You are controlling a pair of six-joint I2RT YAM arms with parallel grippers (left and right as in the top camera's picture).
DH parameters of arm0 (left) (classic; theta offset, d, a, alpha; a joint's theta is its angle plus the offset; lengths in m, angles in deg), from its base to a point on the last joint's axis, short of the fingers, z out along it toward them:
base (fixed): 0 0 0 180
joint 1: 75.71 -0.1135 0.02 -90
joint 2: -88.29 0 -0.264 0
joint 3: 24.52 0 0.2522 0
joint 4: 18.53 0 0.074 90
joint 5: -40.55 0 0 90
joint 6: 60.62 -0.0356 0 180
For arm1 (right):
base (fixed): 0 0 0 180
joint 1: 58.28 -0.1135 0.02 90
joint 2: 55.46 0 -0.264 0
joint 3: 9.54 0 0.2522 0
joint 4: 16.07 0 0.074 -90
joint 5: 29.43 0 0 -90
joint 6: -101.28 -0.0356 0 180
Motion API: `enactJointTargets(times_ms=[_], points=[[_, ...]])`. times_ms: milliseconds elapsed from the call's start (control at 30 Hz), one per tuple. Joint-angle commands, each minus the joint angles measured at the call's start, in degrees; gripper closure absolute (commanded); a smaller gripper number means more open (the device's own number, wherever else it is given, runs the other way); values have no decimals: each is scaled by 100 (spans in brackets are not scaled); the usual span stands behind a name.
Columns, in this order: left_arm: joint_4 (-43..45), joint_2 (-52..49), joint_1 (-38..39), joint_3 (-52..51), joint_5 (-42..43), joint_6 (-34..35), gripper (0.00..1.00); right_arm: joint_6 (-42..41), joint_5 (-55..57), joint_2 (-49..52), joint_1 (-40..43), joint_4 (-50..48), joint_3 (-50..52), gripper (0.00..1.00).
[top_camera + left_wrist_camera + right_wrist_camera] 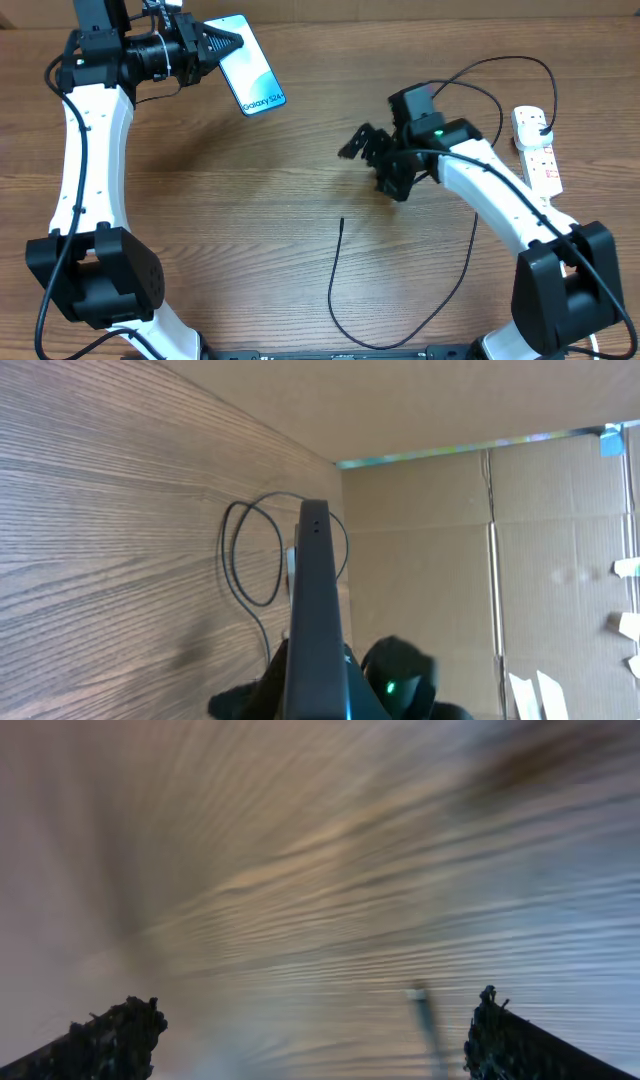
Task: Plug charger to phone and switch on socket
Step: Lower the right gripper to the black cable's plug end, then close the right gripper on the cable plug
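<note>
Even light; blurred right-wrist view.

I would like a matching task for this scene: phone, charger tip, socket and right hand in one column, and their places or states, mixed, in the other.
1 phone
2 charger tip
3 socket
4 right hand

A open, holding nothing
B at the right edge of the table
C gripped by the left hand
D lying loose on the table

Pairs: 1-C, 2-D, 3-B, 4-A
</note>
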Motion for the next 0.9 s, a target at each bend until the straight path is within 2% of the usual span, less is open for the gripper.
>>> enactJointTargets(times_ms=[0, 267, 533, 633, 700, 867], points=[[48, -24, -63, 4, 302, -146, 96, 334, 1172, -61, -411, 260, -90, 0], [42, -24, -63, 4, 302, -238, 96, 282, 1886, 280, -1272, 627, -85, 0], [42, -24, -63, 4, 299, -240, 96, 136, 2081, 765, -1624, 743, -76, 0], [44, -24, -63, 4, 297, -240, 96, 144, 2092, 872, -1652, 743, -70, 9], [44, -24, -61, 4, 295, -260, 96, 157, 2087, 1012, -1652, 743, -68, 18], [44, -24, -61, 4, 295, -282, 96, 160, 2022, 1220, -1652, 728, -44, 20]])
